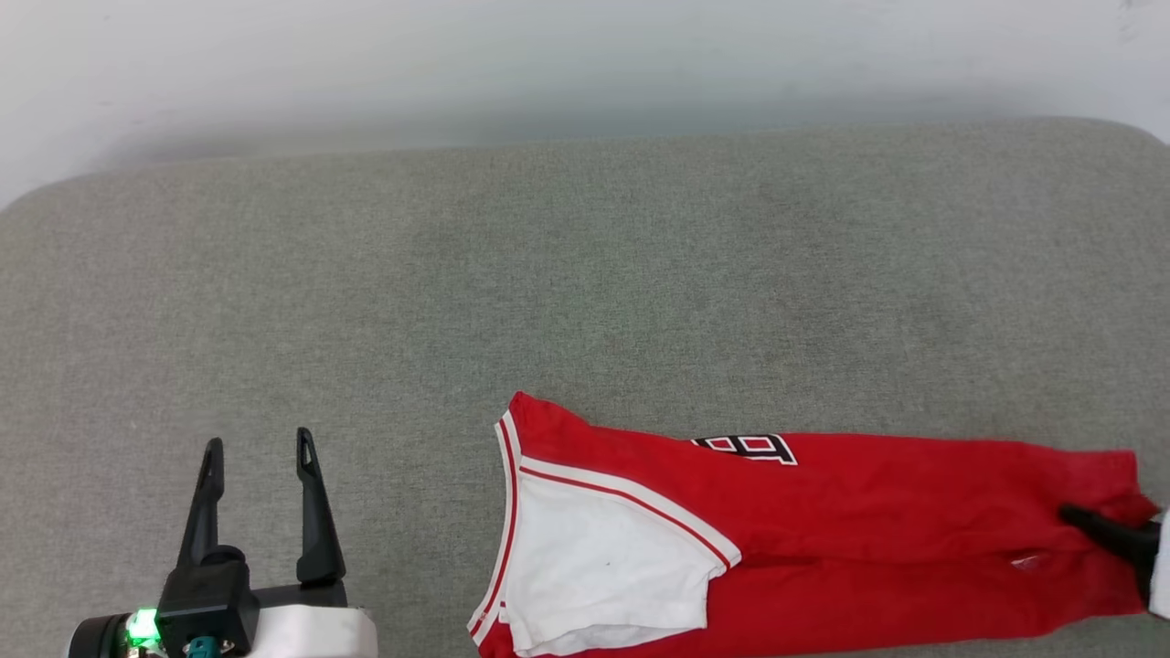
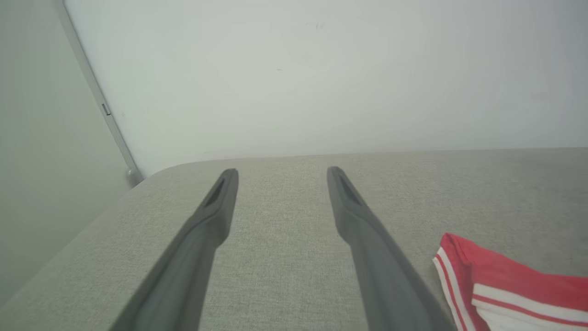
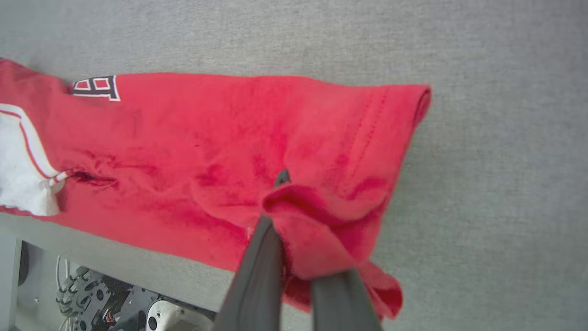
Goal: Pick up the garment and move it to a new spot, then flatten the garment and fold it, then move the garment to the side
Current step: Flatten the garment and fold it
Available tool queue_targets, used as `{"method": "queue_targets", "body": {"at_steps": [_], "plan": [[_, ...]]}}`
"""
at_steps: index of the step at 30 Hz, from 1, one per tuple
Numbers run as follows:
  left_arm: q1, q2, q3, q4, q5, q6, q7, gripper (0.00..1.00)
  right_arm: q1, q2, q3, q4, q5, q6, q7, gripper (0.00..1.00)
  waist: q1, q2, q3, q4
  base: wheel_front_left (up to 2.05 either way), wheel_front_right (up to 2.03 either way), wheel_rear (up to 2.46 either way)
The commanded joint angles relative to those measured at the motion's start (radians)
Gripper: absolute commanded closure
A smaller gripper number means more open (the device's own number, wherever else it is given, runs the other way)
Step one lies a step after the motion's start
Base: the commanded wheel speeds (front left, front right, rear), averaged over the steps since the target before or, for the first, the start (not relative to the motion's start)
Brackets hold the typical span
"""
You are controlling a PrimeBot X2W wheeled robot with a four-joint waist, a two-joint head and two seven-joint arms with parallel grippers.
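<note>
The garment (image 1: 823, 521), a red jersey with a white sleeve, striped trim and black lettering, lies folded lengthwise along the near edge of the grey padded surface (image 1: 585, 274). My right gripper (image 1: 1083, 523) is shut on the garment's red hem at the far right; in the right wrist view a bunched fold of red cloth (image 3: 312, 216) sits pinched between the fingers (image 3: 262, 257). At the lower left, my left gripper (image 1: 259, 450) stands open above bare surface, well left of the sleeve. The left wrist view shows the left gripper (image 2: 281, 172) with spread fingers and the garment's sleeve corner (image 2: 505, 285) at the lower right.
A pale wall (image 1: 585, 64) rises behind the surface's far edge. The rounded left corner of the surface (image 2: 151, 177) meets the wall beside a thin vertical strip. Below the surface's near edge, parts of the robot's base (image 3: 105, 299) show in the right wrist view.
</note>
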Motion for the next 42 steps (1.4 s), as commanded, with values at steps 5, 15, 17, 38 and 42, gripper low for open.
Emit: {"method": "queue_targets", "body": {"at_steps": [5,15,17,38,42], "plan": [[0.01,-0.008,-0.003,0.008,0.015,-0.009,-0.004,0.0,-0.027,-0.002,0.026,-0.19,-0.032,0.0,0.045,1.0,0.0,0.0,-0.013,-0.001,0.0,0.0,0.0],[-0.019,-0.017,-0.009,0.012,0.006,-0.025,-0.004,0.0,-0.169,0.18,0.143,-0.41,-0.218,0.0,0.161,1.0,0.0,0.0,0.019,0.021,0.0,0.0,0.0],[-0.031,-0.019,-0.015,0.013,0.006,-0.028,-0.003,0.0,-0.219,0.235,0.174,-0.4,-0.261,0.0,0.18,1.0,0.0,0.0,0.031,0.029,0.0,0.0,0.0],[-0.126,-0.029,-0.065,0.046,-0.022,-0.03,-0.003,0.0,-0.508,0.605,0.542,0.031,-0.445,0.0,0.17,1.0,0.0,0.0,0.146,0.081,0.0,0.0,0.0],[-0.11,-0.029,-0.056,0.052,-0.028,-0.026,-0.003,0.0,-0.524,0.601,0.574,0.023,-0.443,0.0,0.103,0.0,0.0,0.0,0.128,0.069,0.0,0.0,0.0]]}}
